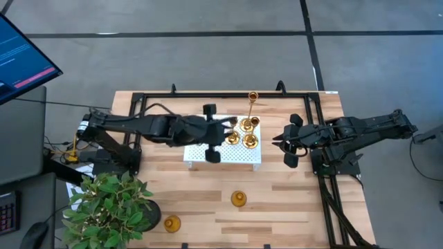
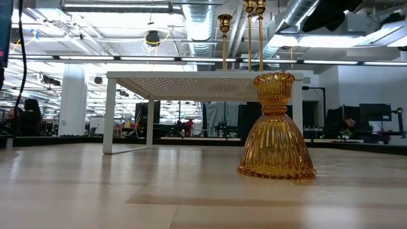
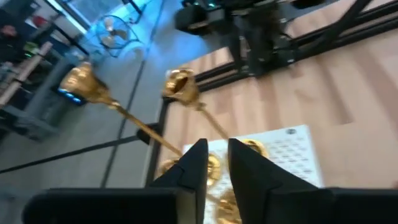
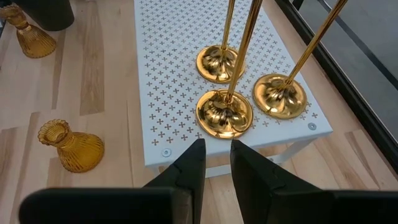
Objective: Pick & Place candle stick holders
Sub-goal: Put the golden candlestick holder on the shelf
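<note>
Three tall gold candle stick holders stand by their round bases (image 4: 224, 113) (image 4: 217, 62) (image 4: 280, 96) on the white perforated tray (image 4: 174, 74). In the high view they are at the tray's right part (image 1: 246, 126). My left gripper (image 1: 232, 130) reaches over the tray from the left. Its fingers are close together at the holders' stems (image 3: 146, 130). My right gripper (image 1: 275, 140) is slightly open and empty just off the tray's right end (image 4: 217, 155). Two amber ribbed glass holders (image 1: 238, 199) (image 1: 172, 223) stand on the table nearer the front. My left gripper has its shut fingers (image 3: 196, 162) level among the gold stems above the tray, coming from the table's left. The fingers hide the place where they would meet a stem, so I cannot tell whether it touches a holder.
The tray stands on legs, with room beneath it (image 2: 191, 114). A black metal frame (image 1: 208, 93) runs along the table's far and right sides. A potted plant (image 1: 111, 207) stands at the front left corner. Bare wood lies between the amber holders.
</note>
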Controlling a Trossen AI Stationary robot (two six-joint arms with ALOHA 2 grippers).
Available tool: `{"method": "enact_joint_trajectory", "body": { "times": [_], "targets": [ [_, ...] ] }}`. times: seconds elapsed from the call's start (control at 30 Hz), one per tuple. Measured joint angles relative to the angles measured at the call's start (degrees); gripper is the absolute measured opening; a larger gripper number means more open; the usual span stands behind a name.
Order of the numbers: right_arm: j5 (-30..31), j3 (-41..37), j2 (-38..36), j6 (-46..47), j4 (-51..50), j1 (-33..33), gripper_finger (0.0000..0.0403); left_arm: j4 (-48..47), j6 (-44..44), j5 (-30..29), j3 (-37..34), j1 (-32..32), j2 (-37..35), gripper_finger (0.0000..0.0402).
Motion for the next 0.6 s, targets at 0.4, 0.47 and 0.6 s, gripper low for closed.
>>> {"method": "enact_joint_trajectory", "body": {
  "times": [0.4, 0.47, 0.6],
  "targets": [
    [0.0, 0.0, 0.0, 0.1, -0.1, 0.0, 0.0066, -6.3, -8.6, 3.1, -4.3, -3.6, 0.6, 0.0005],
    [0.0, 0.0, 0.0, 0.1, -0.1, 0.0, 0.0066, -5.6, -10.1, 2.8, -7.1, -3.6, 0.6, 0.0003],
    [0.0, 0.0, 0.0, 0.0, -0.1, 0.0, 0.0066, 3.5, -10.7, -1.7, -14.4, -3.0, 0.5, 0.0003]
  ]
}}
